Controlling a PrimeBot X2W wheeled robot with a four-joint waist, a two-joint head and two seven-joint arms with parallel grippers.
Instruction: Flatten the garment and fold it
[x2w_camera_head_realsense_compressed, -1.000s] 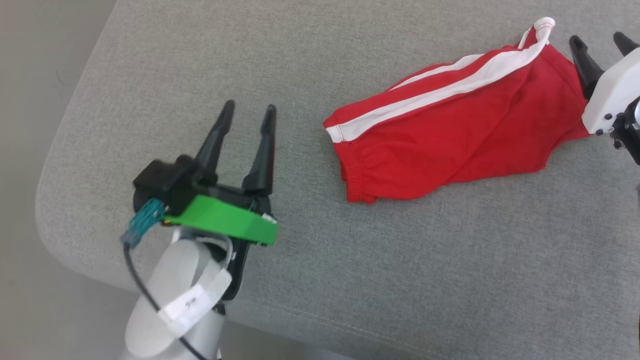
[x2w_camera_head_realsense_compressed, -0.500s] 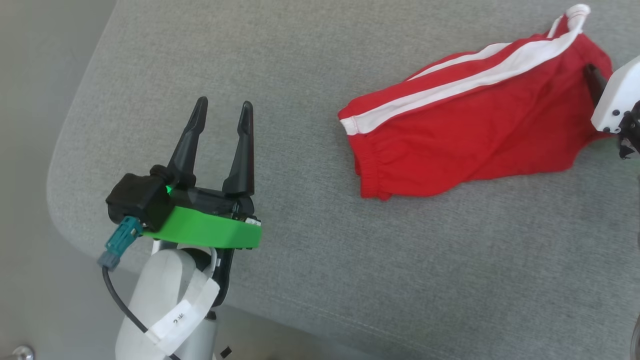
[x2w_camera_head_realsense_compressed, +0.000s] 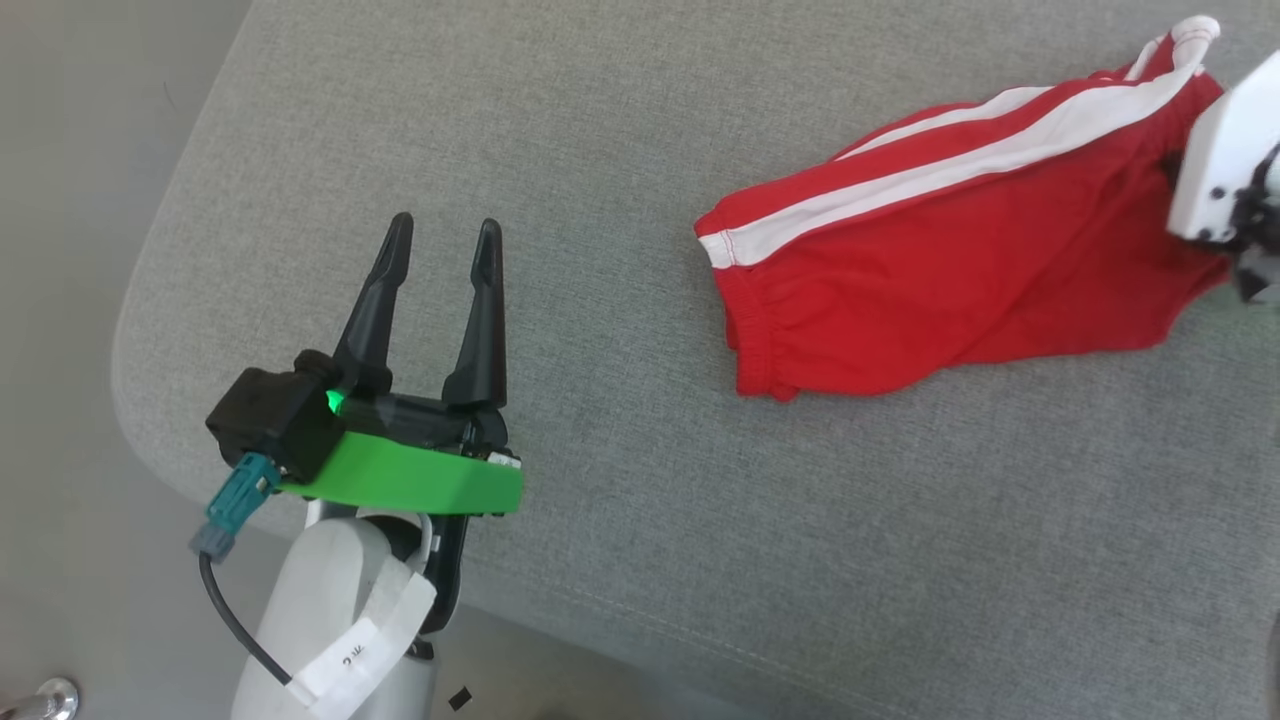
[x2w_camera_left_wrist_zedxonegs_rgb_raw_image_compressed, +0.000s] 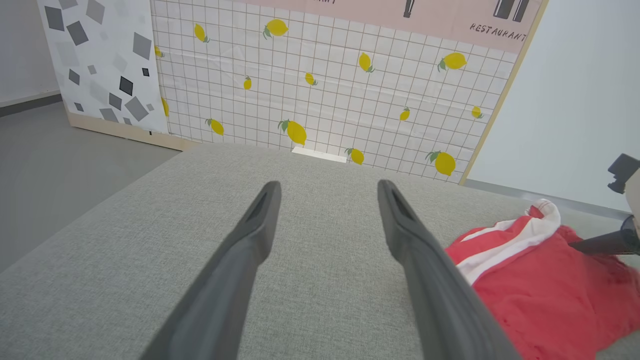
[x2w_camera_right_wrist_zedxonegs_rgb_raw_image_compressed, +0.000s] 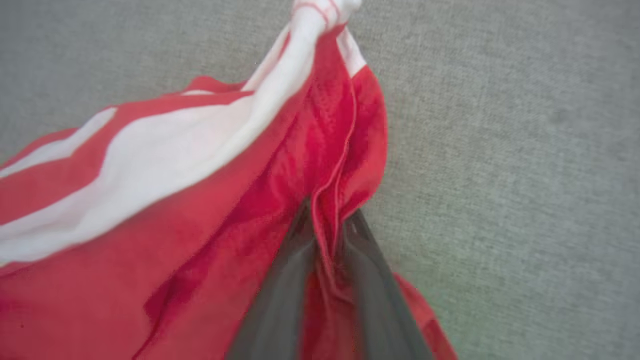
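Red garment (x2w_camera_head_realsense_compressed: 930, 270) lies rumpled on the grey cushion (x2w_camera_head_realsense_compressed: 600, 150); our right pincer (x2w_camera_right_wrist_zedxonegs_rgb_raw_image_compressed: 327, 220) grips an edge fold, likely to tug it flat; our left pincer (x2w_camera_head_realsense_compressed: 444, 228) hovers parted, empty.

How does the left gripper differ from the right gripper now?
The left gripper is open and empty; the right gripper is shut on a fold of the red shorts. The left gripper hangs over the grey cushion, apart from the shorts; the right gripper touches them. Both have two long dark fingers.
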